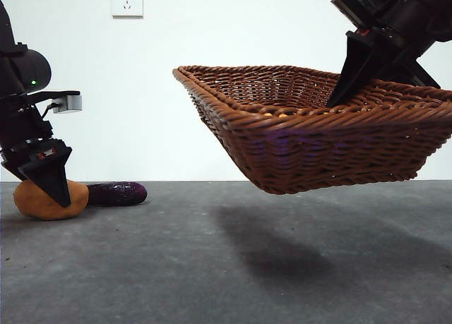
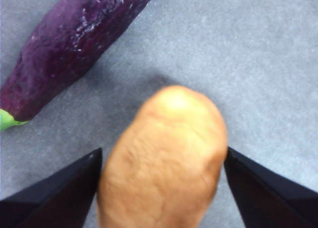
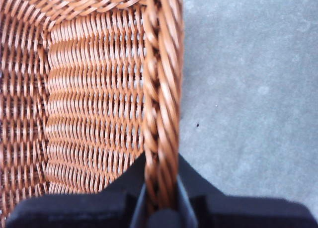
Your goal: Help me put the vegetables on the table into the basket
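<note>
Potato (image 1: 39, 200), orange-tan and oval with fine wrinkles in its skin, lies on the counter (image 1: 226, 267) at the far left of the front view, close to the frame's left edge. The left gripper (image 1: 56, 186) is down over it, jaws apart with one on either side of the potato; the left wrist view shows one jaw tip touching its side and the other very close, not yet closed tight. Just right of the potato lies the dark purple vegetable (image 1: 116, 193), glossy and long, with a green stem end in the wrist view. From there a broad stretch of bare counter runs rightward. Above it, at centre and right, the brown wicker basket (image 1: 318, 133) hangs tilted, clear of the counter, its shadow below. The right gripper (image 1: 374, 70), at upper right, has its jaws clamped on the braided rim (image 3: 161, 114).
</note>
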Robot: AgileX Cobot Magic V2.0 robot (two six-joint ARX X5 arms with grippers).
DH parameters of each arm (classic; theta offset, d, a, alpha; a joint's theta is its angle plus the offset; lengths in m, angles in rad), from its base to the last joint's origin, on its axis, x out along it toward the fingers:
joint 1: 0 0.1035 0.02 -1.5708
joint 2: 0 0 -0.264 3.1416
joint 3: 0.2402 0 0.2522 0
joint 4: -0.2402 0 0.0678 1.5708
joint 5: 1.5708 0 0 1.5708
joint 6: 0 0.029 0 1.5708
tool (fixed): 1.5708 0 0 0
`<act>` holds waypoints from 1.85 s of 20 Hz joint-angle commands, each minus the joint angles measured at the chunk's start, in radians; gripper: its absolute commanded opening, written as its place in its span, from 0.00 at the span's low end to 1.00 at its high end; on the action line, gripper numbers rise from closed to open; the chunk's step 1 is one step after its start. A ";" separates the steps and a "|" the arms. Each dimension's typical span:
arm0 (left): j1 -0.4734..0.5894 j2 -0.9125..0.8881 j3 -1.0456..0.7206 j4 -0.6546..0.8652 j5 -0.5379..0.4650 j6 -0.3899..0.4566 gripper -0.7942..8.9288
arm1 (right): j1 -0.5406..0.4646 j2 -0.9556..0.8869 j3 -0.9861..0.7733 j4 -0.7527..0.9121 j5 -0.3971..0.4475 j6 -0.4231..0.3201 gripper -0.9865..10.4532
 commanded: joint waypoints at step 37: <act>-0.823 -0.265 -0.002 -0.108 -0.075 -0.459 0.09 | 0.145 0.048 0.005 0.035 0.092 0.127 0.07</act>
